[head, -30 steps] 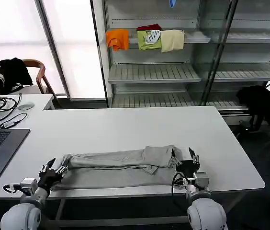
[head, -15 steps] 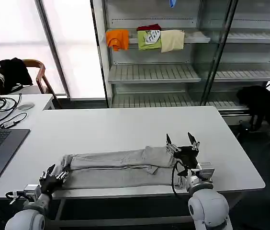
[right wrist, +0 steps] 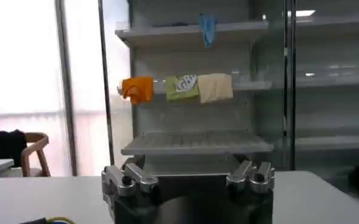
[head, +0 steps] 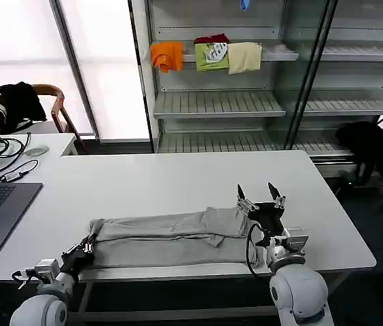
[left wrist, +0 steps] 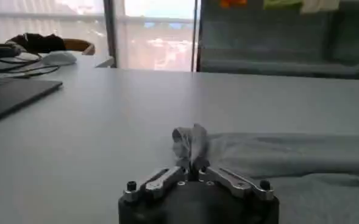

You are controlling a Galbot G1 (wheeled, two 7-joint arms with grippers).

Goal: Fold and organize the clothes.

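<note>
Your left gripper (head: pixel 84 248) sits at the near left edge of the white table (head: pixel 178 180), its 2 fingers (left wrist: pixel 167 176) drawn together and pinching a bunched corner of the light grey shirt (head: pixel 171 238). From that pinch, the shirt stretches away as a long folded strip along the table's front edge. Your right gripper (head: pixel 259 201) is raised just above the strip's far end, fingers (right wrist: pixel 125 178) spread wide apart, gripping nothing. Beyond them stand shelves with orange, green and cream garments (right wrist: pixel 178 88).
</note>
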